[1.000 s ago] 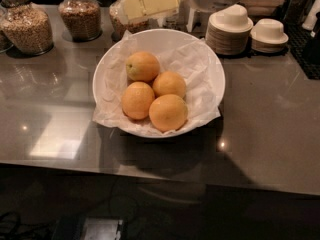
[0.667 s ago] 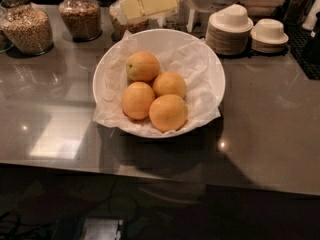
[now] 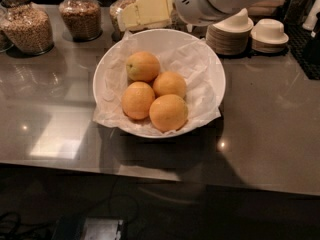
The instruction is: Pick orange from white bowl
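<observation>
While the white bowl (image 3: 98, 74) is being used to cradle the orange (image 3: 143, 66) at its eleven o'clock, the gripper (image 3: 145, 9) is being held beyond the far rim, at twelve o'clock from the fruit; whether it is wide or narrow cannot be told.

- Cream-yellow gripper (image 3: 145, 9), above the white bowl's (image 3: 100, 84) far rim.
- Orange (image 3: 143, 66): orange, yellowish-green patch.
- White crumpled paper (image 3: 197, 59).
- Glossy grey-brown counter (image 3: 270, 119).

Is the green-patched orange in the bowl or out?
In: the round green-patched orange sits in the wide white paper-lined bowl; the pale tool hovers beyond its far rim, apart.
</observation>
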`<state>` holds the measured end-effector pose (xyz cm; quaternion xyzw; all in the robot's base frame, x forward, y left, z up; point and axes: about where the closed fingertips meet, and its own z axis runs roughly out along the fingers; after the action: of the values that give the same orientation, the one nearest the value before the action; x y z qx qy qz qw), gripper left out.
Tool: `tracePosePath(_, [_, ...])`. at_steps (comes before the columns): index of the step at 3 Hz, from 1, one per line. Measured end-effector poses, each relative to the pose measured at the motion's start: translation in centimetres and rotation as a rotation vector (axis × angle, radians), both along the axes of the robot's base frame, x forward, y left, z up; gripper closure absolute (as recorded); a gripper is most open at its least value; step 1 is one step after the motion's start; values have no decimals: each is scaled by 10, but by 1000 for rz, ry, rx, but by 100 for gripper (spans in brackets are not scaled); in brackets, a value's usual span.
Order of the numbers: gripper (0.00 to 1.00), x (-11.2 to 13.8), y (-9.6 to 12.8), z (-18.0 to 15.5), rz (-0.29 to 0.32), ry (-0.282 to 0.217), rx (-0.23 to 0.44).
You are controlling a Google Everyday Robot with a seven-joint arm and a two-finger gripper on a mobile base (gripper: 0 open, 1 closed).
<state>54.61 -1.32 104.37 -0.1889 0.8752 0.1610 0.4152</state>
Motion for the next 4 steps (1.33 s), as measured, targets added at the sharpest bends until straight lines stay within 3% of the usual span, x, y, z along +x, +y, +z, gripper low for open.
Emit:
tracePosePath(1, [0, 9, 5, -35, -28, 11, -25])
tracePosePath(3, [0, 30, 31, -96, 87, 17, -113])
tracePosePath(4, [0, 41, 40, -117, 115, 13, -141])
